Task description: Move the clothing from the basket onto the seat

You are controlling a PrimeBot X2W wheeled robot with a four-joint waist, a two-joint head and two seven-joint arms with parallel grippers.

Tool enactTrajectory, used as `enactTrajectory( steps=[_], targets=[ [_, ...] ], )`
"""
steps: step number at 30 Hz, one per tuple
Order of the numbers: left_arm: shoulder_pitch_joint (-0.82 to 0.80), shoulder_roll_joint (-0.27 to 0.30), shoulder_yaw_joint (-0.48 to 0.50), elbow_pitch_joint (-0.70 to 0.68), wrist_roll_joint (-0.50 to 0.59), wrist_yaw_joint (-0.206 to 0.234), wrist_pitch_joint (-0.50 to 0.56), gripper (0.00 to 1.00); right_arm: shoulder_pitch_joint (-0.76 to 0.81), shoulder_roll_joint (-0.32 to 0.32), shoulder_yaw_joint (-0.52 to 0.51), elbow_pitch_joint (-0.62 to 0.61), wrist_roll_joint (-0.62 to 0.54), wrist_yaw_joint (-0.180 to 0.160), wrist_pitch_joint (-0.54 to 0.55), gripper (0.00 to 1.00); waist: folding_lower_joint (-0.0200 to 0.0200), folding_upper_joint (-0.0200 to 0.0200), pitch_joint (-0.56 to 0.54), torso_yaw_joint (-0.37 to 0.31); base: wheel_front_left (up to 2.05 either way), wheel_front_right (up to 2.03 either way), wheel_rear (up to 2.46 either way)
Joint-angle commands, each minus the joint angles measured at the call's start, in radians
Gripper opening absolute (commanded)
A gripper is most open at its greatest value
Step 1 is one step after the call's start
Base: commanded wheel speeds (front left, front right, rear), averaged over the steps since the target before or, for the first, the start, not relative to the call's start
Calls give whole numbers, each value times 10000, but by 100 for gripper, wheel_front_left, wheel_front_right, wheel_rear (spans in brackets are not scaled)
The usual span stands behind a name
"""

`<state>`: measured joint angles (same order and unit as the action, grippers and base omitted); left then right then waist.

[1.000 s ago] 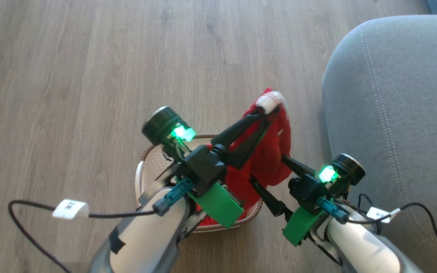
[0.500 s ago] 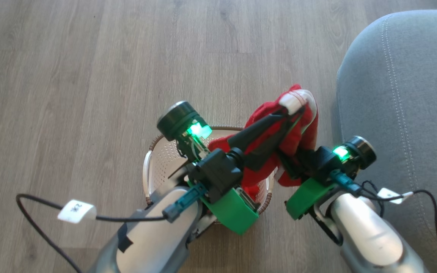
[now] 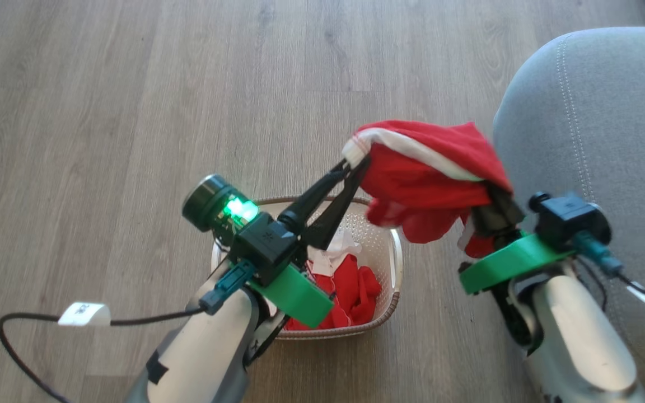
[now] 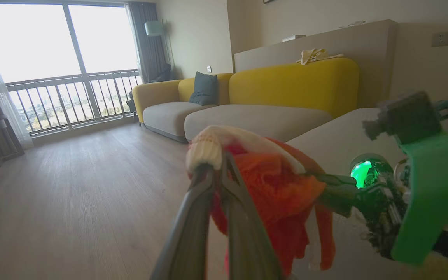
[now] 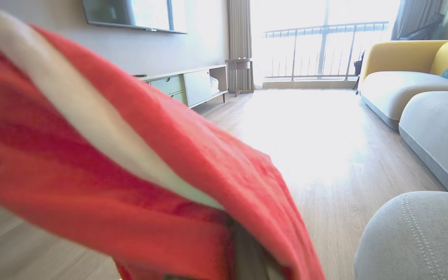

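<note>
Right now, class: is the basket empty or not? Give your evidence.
Not empty: a crumpled red-and-white garment lies inside the basket, below the lifted garment.

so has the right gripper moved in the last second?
Yes. The right gripper has swung away from the basket toward the seat edge, and is now shut on the red garment.

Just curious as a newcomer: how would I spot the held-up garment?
Beside the grey seat, above the white basket, a red garment with a white stripe hangs stretched between the left gripper and right gripper. The other red clothing lies crumpled inside it.
</note>
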<state>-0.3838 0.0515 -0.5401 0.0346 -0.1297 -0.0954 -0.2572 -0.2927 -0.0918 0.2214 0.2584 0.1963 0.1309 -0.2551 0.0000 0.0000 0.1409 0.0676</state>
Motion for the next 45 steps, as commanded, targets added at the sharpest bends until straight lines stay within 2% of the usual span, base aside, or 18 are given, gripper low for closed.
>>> enactTrajectory(
  steps=[1, 9, 18, 19, 20, 21, 22, 23, 26, 37, 45],
  targets=[
    [-55, -12, 468, -156, 46, -82, -45, 0, -127, 191, -177, -568, 198, -2, -67, 0, 0, 0, -56, -9, 0, 0, 0],
    [511, -12, 506, 898, 81, -240, -45, 0, -124, 305, -394, -995, 504, -2, -67, 0, 0, 0, -283, -102, 0, 0, 0],
    [777, -12, -53, 1977, -35, -335, -45, 0, -162, 337, -156, -1202, 631, -2, -67, 0, 0, 0, -396, -218, 0, 0, 0],
    [805, -12, -86, 2094, -26, -338, -45, 5, -154, 331, -139, -1199, 626, -2, -67, 0, 0, 0, -416, -231, 0, 0, 0],
    [826, -12, -109, 2179, 12, -341, -45, 38, -145, 313, -120, -1194, 604, -2, -67, 0, 0, 0, -437, -246, 0, 0, 0],
    [857, -12, -118, 2223, 47, -343, -45, 57, -133, 295, -105, -1191, 585, -2, -67, 0, 0, 0, -457, -259, 0, 0, 0],
    [879, -2, -135, 2264, 196, -344, -45, 87, -118, 273, -96, -1189, 555, -2, -67, 0, 0, 0, -476, -276, 0, 0, 0],
    [904, 28, -164, 2265, 422, -341, -45, 100, -97, 236, -90, -1186, 486, -2, -67, 0, 0, 0, -495, -297, 0, 0, 0],
    [1178, 52, -270, 2398, 756, -316, -45, 100, -26, 193, -122, -1187, 343, -2, -67, 0, 0, 0, -528, -371, 0, 0, 0],
    [2115, 6, 186, 1328, 607, -328, -45, 100, 405, 171, -853, -1508, 323, -2, -67, 0, 0, 0, -660, -459, 0, 0, 0],
    [2439, -6, 235, 1348, 527, -345, -45, 100, 554, 111, -906, -1497, 304, -2, -67, 0, 0, 0, -813, -560, 0, 0, 0]
  ],
)
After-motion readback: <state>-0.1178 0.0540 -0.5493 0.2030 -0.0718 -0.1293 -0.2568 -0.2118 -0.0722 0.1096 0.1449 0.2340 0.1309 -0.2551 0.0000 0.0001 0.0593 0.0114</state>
